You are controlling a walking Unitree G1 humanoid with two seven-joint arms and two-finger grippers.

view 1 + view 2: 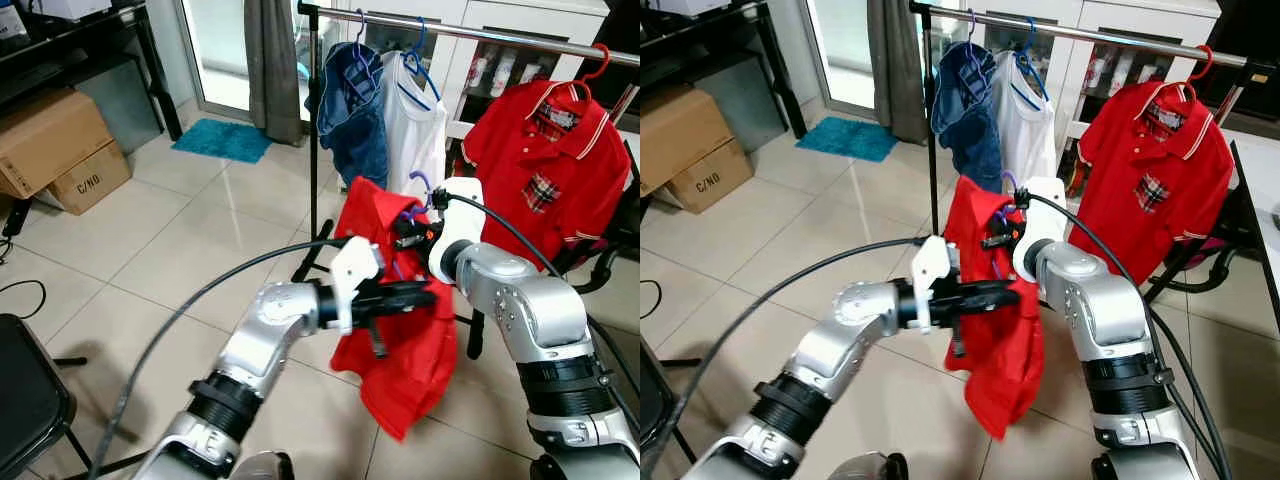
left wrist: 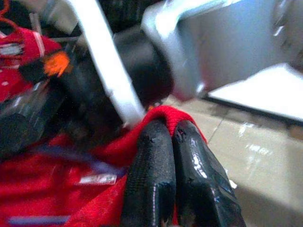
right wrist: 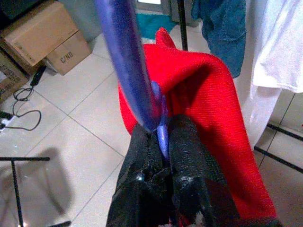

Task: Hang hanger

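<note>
A red garment point(image 1: 400, 350) hangs on a purple hanger point(image 3: 130, 71) in front of me, below the clothes rail point(image 1: 480, 35). My right gripper point(image 1: 408, 232) is shut on the purple hanger's neck, its fingers point(image 3: 182, 156) pinching the plastic. The hanger's hook point(image 1: 424, 184) pokes up beside the right wrist. My left gripper point(image 1: 425, 296) is shut on a fold of the red garment point(image 2: 163, 116), reaching in from the left at chest height.
On the rail hang blue jeans point(image 1: 352, 110), a white top point(image 1: 415, 125) and a red polo shirt point(image 1: 545, 165) on a red hanger. The rail's black upright point(image 1: 318, 130) stands behind the garment. Cardboard boxes point(image 1: 55, 150) sit far left; a black chair point(image 1: 25, 400) is near left.
</note>
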